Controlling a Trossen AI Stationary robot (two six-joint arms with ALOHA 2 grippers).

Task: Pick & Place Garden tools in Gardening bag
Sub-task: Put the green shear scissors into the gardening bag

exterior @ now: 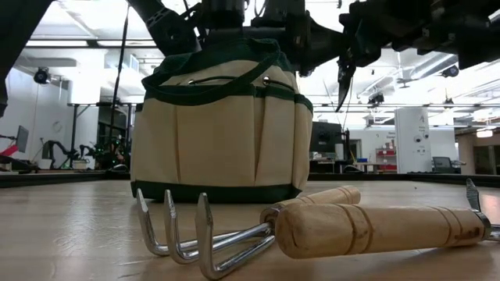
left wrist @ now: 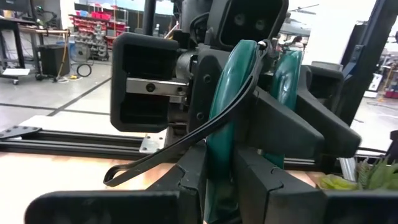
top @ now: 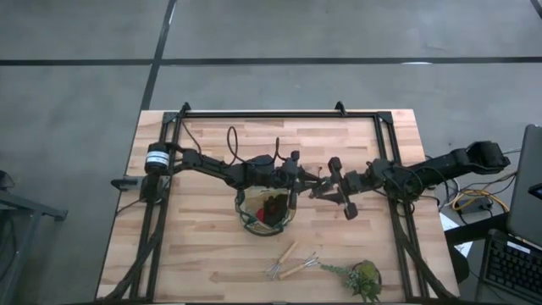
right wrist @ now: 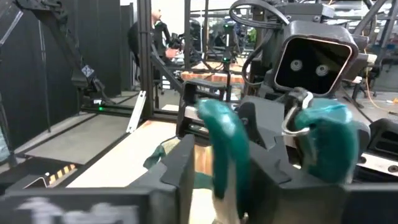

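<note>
Pruning shears with teal-green handles (left wrist: 225, 118) and a dark strap loop hang in the air between my two grippers, right of the bag's rim. In the low view their blade tip (exterior: 344, 84) points down. My left gripper (top: 303, 180) and my right gripper (top: 327, 185) face each other, each shut on the shears. The tan gardening bag (top: 267, 212) with a dark green rim stands upright under the left arm, with a red-and-black bundle (top: 273, 206) inside. Two wooden-handled fork tools (top: 292, 261) lie flat near the front edge. My left gripper has one teal handle (left wrist: 219, 165) of the shears pinched between its two fingers, coming level from the table's left. The shears are lifted clear of the table and the bag. My right gripper has a teal handle (right wrist: 221, 155) between its two fingers, coming level from the table's right. The second handle (right wrist: 329, 143) stands outside its fingers. The shears hang clear, blade down.
A green leafy plant clump (top: 362, 280) lies at the front right. The black frame rails (top: 279, 114) run along the far edge and both sides. Bare wood (top: 195, 246) lies left of the bag and in front of it.
</note>
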